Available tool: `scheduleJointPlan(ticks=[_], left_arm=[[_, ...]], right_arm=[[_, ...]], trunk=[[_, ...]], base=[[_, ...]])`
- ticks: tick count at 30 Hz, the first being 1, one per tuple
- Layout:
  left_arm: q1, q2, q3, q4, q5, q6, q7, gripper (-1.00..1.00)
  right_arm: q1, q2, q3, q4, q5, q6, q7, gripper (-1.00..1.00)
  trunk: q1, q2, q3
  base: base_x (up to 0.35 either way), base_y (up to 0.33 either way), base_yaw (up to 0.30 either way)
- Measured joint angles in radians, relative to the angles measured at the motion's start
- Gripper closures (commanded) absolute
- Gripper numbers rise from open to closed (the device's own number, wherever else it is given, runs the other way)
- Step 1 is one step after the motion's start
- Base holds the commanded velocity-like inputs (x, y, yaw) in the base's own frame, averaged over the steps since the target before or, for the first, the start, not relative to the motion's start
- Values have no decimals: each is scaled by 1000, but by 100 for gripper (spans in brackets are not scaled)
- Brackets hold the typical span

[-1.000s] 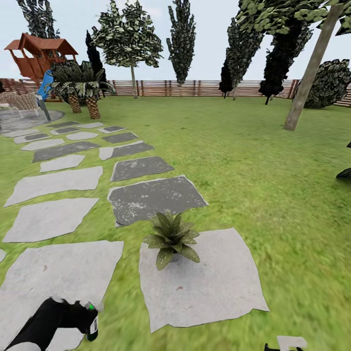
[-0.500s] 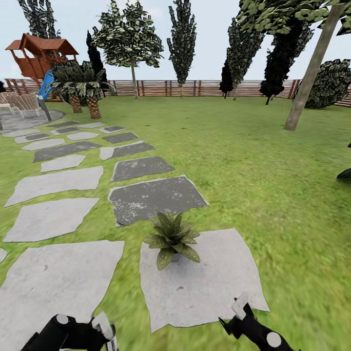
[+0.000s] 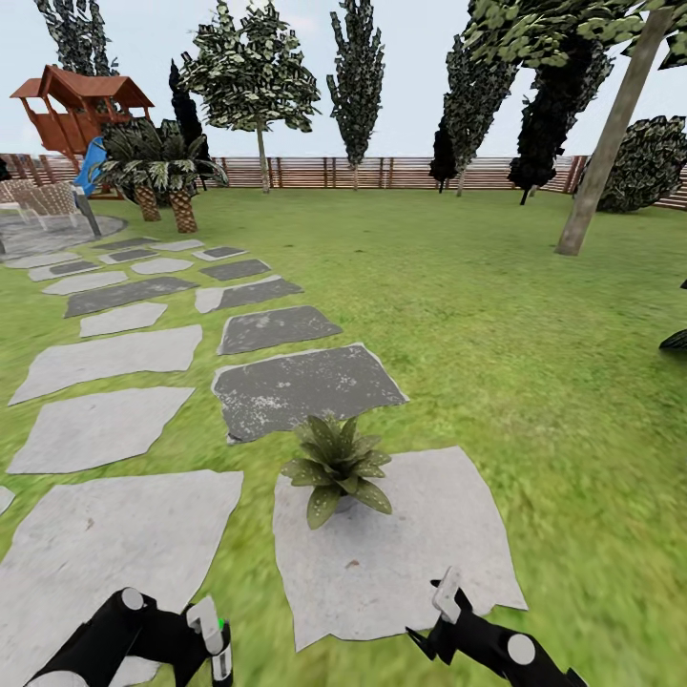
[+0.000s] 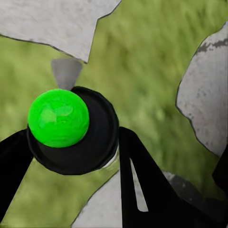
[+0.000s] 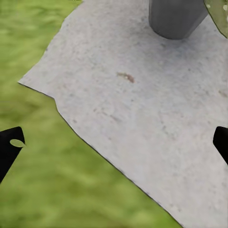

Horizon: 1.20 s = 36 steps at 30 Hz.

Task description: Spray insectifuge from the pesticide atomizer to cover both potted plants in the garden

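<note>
In the garden lawn (image 3: 496, 315), one potted plant (image 3: 336, 466), a rosette of pointed green leaves, stands on a pale stepping stone (image 3: 401, 563). Its grey pot (image 5: 175, 18) shows close in the right wrist view. Whether insectifuge lies on the leaves I cannot tell. My left gripper (image 3: 205, 637) sits low at the left, shut on the pesticide atomizer (image 3: 212, 625). The atomizer's black round top with a green knob (image 4: 58, 118) is between the fingers (image 4: 137, 180). My right gripper (image 3: 434, 618) is open just short of the plant's stone, fingertips (image 5: 9, 147) wide apart.
Grey stepping stones (image 3: 105, 429) run away to the left toward a round patio (image 3: 52, 234) with a chair. Palms (image 3: 162, 181) and a wooden playhouse (image 3: 81, 105) stand behind it. A slatted fence (image 3: 382, 172) closes the far side. A leaning tree trunk (image 3: 601, 153) stands at the right.
My left gripper has shifted right with the atomizer in it. My right gripper has come up into view from the bottom edge and drifted left toward the plant's stone.
</note>
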Motion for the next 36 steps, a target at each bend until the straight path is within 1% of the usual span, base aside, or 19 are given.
scheduleJointPlan(ticks=[3, 7, 9, 16, 17, 18, 19, 23, 25, 26, 29, 30, 34, 36], left_arm=[[-5, 0, -2, -3, 0, -3, -1, 100], [-25, -8, -5, -4, 1, -21, -1, 100], [-36, -10, -7, -4, 0, -24, -1, 100], [-76, -50, -13, -14, -9, -48, -2, 100], [-104, -64, -12, -18, -7, -62, -2, 100], [-108, -69, -13, -25, -10, -67, -3, 100], [-109, -72, -13, -30, -10, -68, -3, 100], [-108, -85, -18, -37, -11, -72, -3, 100], [-108, -88, -46, -38, -11, -73, -3, 100], [-108, -92, -66, -38, -10, -73, -3, 100], [-105, -108, -94, -38, -10, -74, -3, 100], [-103, -114, -101, -38, -10, -75, -3, 100], [-98, -126, -162, -38, -7, -75, -1, 100], [-98, -137, -173, -38, -5, -75, 4, 100]], right_arm=[[-1, 6, 3, -8, -1, 1, 3, -100], [-1, 28, 9, -29, -1, 4, 9, -100], [-2, 40, 20, -40, -1, 4, 21, -100], [-3, 79, 60, -80, 1, 8, 59, -100], [-4, 116, 105, -165, -2, 8, 174, 100], [-4, 124, 119, -187, -1, 9, 196, 100], [-4, 125, 125, -196, -1, 9, 207, 100], [-4, 128, 134, -210, -1, 9, 234, 100], [-3, 140, 135, -212, -1, 9, 238, 100], [-4, 147, 135, -212, -1, 9, 239, 100], [-4, 159, 135, -222, -1, 9, 240, 100], [-4, 161, 135, -225, -1, 9, 241, 100], [-4, 164, 135, -244, -2, 9, 241, 100], [-4, 166, 136, -257, -2, 10, 241, 100]], trunk=[[0, 0, 0], [0, 0, 0], [0, 0, 0], [0, 0, 0], [0, 0, 0], [0, 0, 0], [0, 0, 0], [0, 0, 0], [0, 0, 0], [0, 0, 0], [0, 0, 0], [0, 0, 0], [0, 0, 0], [0, 0, 0]], base=[[0, 0, 0], [0, 0, 0], [0, 0, 0], [0, 0, 0], [0, 0, 0], [0, 0, 0], [0, 0, 0], [0, 0, 0], [0, 0, 0], [0, 0, 0], [0, 0, 0], [0, 0, 0], [0, 0, 0], [0, 0, 0]])
